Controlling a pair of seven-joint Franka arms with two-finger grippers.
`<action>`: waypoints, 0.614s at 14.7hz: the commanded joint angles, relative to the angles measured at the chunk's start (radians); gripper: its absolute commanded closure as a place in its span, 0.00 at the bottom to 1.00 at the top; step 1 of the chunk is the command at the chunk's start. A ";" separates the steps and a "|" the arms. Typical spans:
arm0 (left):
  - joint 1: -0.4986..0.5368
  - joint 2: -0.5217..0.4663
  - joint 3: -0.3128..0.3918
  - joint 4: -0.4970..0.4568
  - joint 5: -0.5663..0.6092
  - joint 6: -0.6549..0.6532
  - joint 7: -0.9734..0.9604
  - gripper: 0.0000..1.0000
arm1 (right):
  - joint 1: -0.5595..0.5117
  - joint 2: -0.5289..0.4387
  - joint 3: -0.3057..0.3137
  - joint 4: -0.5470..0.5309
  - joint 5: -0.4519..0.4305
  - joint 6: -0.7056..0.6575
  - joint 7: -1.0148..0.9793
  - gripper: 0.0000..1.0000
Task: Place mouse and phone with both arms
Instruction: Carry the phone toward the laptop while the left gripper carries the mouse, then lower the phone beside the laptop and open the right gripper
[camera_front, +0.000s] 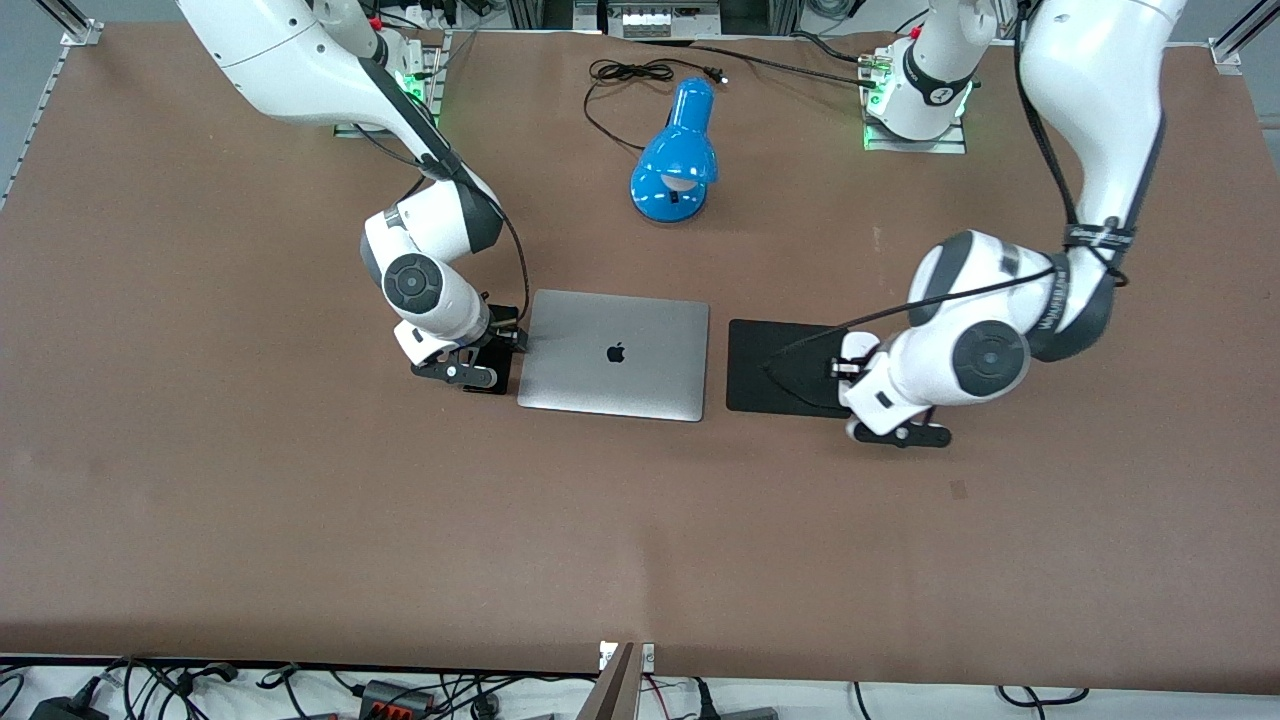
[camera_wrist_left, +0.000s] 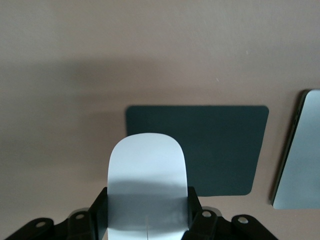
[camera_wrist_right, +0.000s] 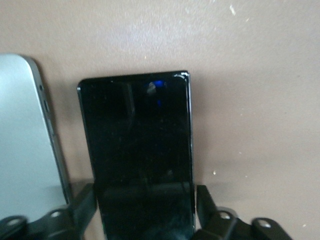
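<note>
Left gripper (camera_wrist_left: 147, 220) raised, clamping mouse (camera_wrist_left: 146, 182), right gripper (camera_wrist_right: 145, 212) open around phone (camera_wrist_right: 137, 150)

The left arm (camera_front: 1090, 190) reaches down from its base, elbow bent, wrist folded. Its left gripper (camera_wrist_left: 147, 212) points down at the counter with the jaws closed on the mouse (camera_wrist_left: 147, 182). The right arm (camera_front: 400, 150) bends likewise, wrist low. Its right gripper (camera_wrist_right: 145, 210) has the jaws open around the phone (camera_wrist_right: 137, 145).

Two glossy white arms (camera_front: 1000, 330) with dark grey joints, black cables, black pincers.
</note>
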 joint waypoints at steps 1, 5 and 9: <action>-0.022 -0.008 -0.004 -0.094 0.014 0.099 -0.064 0.59 | 0.002 -0.065 -0.004 0.017 0.006 -0.041 0.014 0.00; -0.056 -0.013 -0.005 -0.191 0.072 0.252 -0.093 0.59 | -0.005 -0.152 -0.008 0.124 -0.013 -0.187 0.000 0.00; -0.059 -0.017 -0.007 -0.327 0.086 0.476 -0.101 0.59 | -0.057 -0.170 -0.010 0.378 -0.017 -0.466 -0.162 0.00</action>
